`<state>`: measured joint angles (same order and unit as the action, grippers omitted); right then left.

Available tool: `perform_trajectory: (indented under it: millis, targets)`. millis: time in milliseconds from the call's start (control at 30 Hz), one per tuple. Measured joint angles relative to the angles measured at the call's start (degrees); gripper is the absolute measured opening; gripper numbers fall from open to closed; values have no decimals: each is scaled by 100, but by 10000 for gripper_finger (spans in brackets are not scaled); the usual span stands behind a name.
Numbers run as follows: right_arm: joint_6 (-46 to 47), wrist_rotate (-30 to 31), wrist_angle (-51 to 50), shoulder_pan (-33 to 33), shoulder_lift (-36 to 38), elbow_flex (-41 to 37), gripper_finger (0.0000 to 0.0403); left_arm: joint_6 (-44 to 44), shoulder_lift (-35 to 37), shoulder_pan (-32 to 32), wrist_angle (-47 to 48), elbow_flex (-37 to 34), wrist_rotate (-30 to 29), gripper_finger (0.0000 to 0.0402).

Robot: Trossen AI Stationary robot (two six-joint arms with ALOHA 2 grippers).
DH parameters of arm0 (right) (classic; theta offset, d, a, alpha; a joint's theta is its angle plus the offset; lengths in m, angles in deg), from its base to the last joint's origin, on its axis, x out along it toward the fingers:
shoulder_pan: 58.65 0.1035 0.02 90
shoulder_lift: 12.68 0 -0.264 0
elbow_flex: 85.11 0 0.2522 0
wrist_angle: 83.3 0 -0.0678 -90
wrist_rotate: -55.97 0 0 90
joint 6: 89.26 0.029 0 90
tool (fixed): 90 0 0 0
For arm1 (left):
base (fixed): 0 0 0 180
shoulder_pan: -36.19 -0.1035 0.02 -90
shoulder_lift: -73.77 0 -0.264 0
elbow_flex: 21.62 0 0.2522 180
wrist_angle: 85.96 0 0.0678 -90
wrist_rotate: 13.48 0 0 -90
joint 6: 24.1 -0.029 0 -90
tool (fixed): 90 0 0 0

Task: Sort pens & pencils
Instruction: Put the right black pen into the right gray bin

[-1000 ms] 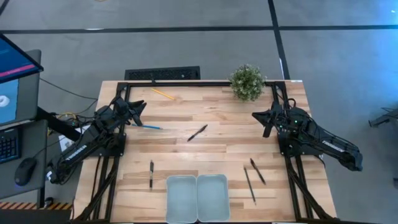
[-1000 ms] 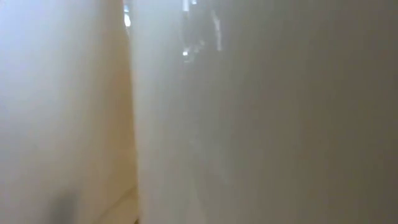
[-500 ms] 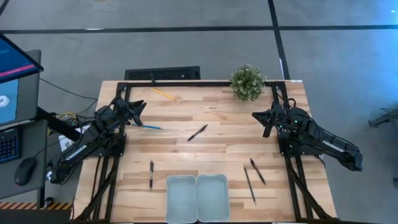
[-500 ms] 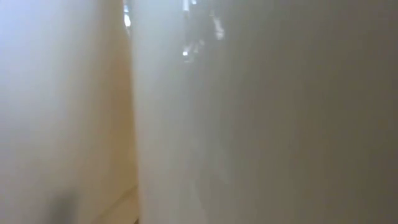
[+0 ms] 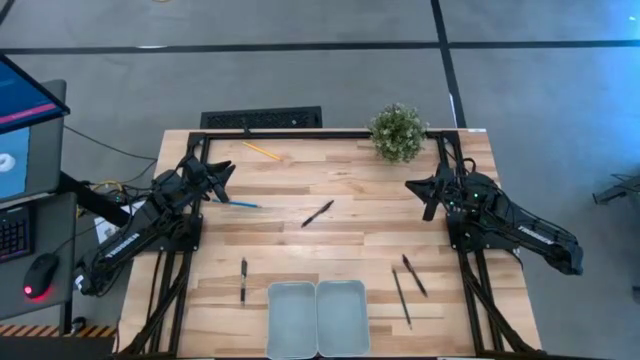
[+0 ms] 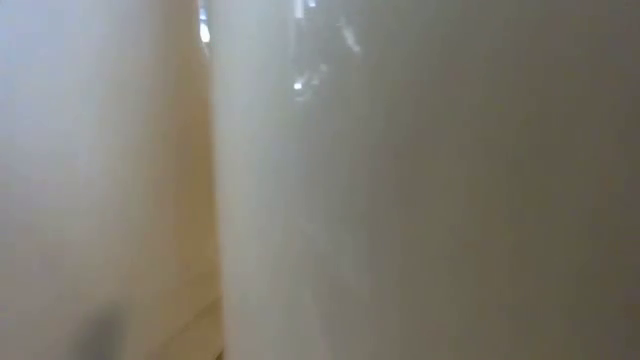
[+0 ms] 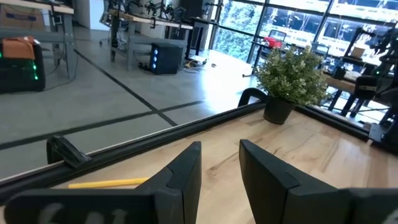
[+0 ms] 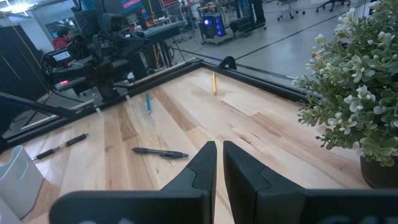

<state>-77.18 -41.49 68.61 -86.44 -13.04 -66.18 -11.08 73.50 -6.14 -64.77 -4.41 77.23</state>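
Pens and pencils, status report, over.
Left gripper open, empty; right gripper shut, empty. Pens and pencils loose on table, trays unfilled. Nothing in the way.

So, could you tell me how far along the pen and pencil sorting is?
Nothing is sorted yet: both trays look empty. Nothing is in hand; the left gripper is open and empty, the right gripper shut. Four pens, the yellow pencil and the blue pencil all lie on the table.

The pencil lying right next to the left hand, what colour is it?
Light blue pencil. The high view shows it best, beside the left hand.
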Motion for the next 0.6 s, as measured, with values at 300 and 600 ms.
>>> perform_trajectory:
  millis: [300, 600]
  targets:
    - [2, 9, 53, -8, 0, -7, 49, -38, 0, -1, -4, 1, -6, 98]
    - [1038, 0, 127, -9, 1, -15, 49, -328, 0, 0, -52, -2, -11, 98]
